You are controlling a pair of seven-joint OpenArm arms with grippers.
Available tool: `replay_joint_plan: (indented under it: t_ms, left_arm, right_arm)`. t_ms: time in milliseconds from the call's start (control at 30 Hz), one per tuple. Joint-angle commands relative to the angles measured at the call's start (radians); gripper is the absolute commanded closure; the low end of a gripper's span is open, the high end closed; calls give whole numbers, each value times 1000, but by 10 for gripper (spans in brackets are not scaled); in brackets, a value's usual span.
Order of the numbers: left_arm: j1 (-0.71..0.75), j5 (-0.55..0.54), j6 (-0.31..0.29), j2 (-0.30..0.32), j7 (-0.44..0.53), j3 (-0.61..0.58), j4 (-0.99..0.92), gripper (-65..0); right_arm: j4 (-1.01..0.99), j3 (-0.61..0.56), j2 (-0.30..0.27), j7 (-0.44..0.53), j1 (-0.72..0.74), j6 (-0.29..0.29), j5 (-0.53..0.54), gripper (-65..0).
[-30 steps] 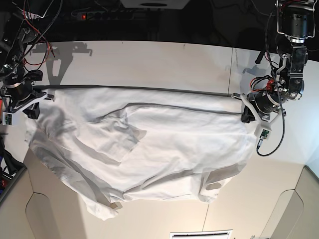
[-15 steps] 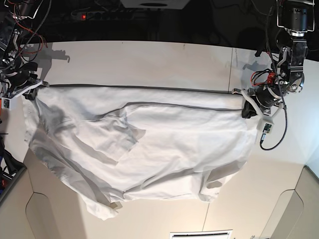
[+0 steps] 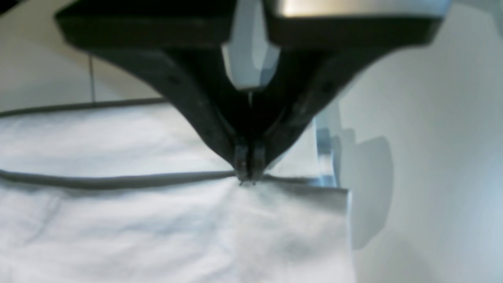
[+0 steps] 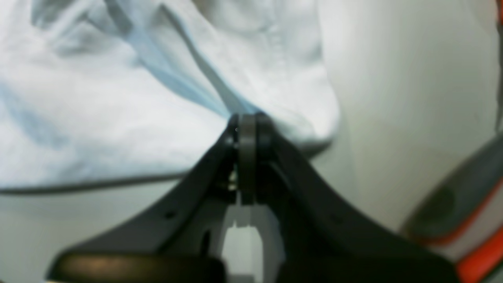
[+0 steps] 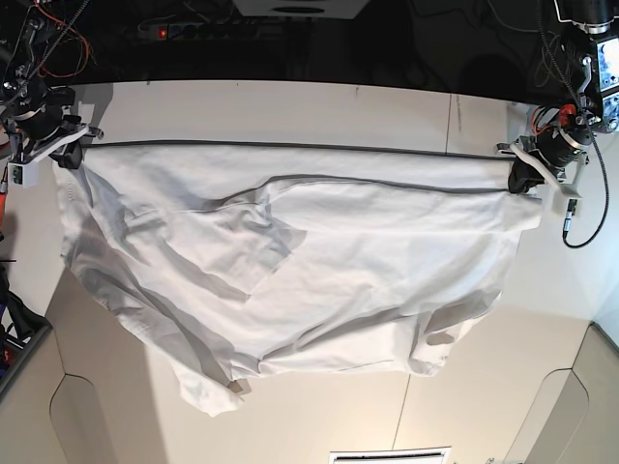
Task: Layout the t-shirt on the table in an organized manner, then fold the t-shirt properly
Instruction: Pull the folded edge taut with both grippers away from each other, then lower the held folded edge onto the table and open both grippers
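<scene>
The white t-shirt (image 5: 319, 261) hangs stretched wide above the table (image 5: 290, 111), its top edge taut between both arms, its wrinkled lower part drooping toward the front. My left gripper (image 5: 523, 179), at the right in the base view, is shut on one corner of the t-shirt (image 3: 251, 220); its tips (image 3: 247, 177) pinch the cloth edge. My right gripper (image 5: 66, 157), at the left in the base view, is shut on the opposite corner of the t-shirt (image 4: 118, 98), with its closed fingers (image 4: 246, 129) biting the hem.
A thin dark seam (image 5: 453, 116) crosses the tabletop near the back right. Rounded cut-outs (image 5: 92, 425) mark the front edge. Cables and dark equipment (image 5: 193, 34) line the back behind the table.
Both arms have moved toward the back of the table and further apart, carrying the shirt corners with them. The shirt's top edge is now pulled straighter and wider.
</scene>
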State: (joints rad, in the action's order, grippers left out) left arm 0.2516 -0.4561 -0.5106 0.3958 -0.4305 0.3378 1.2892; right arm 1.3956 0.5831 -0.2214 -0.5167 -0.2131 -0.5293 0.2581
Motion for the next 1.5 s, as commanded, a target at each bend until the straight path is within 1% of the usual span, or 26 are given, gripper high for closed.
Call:
replay_joint_plan:
  t_ms: [0,133,300,467,567,633,700,800,967,1167,1267,1367,1400,1467]
  left_arm:
    - [6,5,-2,14,-34,13,6,0]
    - [39,-4,-3,14,-51,17,6,0]
    - [74,-4,-3,14,-83,17,6,0]
    - [87,-4,-3,14,-89,17,6,0]
    - [86,-4,-3,14,-71,17,6,0]
    - [85,-4,-3,14,-67,17,6,0]
    - [83,-4,-3,14,-67,17,6,0]
    - [83,-4,-3,14,-66,17,6,0]
    - [82,-5,-3,14,-48,17,6,0]
    - [75,-9,-3,14,-43,17,6,0]
    - [75,-12,-3,14,-44,17,6,0]
    - [75,-12,-3,14,-44,17,6,0]
    - [76,-12,-3,14,-44,17,6,0]
    - [76,-12,-3,16,-46,17,6,0]
  right_arm:
    - [32,6,-16,0,-10,1,19,0]
    - [81,6,-16,-33,-56,1,67,0]
    - [108,6,-16,-67,-91,1,68,0]
    - [108,6,-16,-69,-116,1,115,0]
    - [122,6,-16,-67,-116,0,172,0]
    - [167,6,-16,-67,-114,-5,216,0]
    - [235,6,-11,-66,-103,-14,220,0]
    - [303,6,-11,-64,-51,-13,191,0]
    - [274,-6,-11,-64,92,2,94,0]
    - [71,-80,-11,-59,178,2,41,0]
    - [-46,-109,-11,-3,190,3,-7,0]
    - [-139,-114,-12,69,190,23,-63,0]
    - [-161,-114,-12,81,190,36,-83,0]
    - [-190,-114,-13,84,190,40,-119,0]
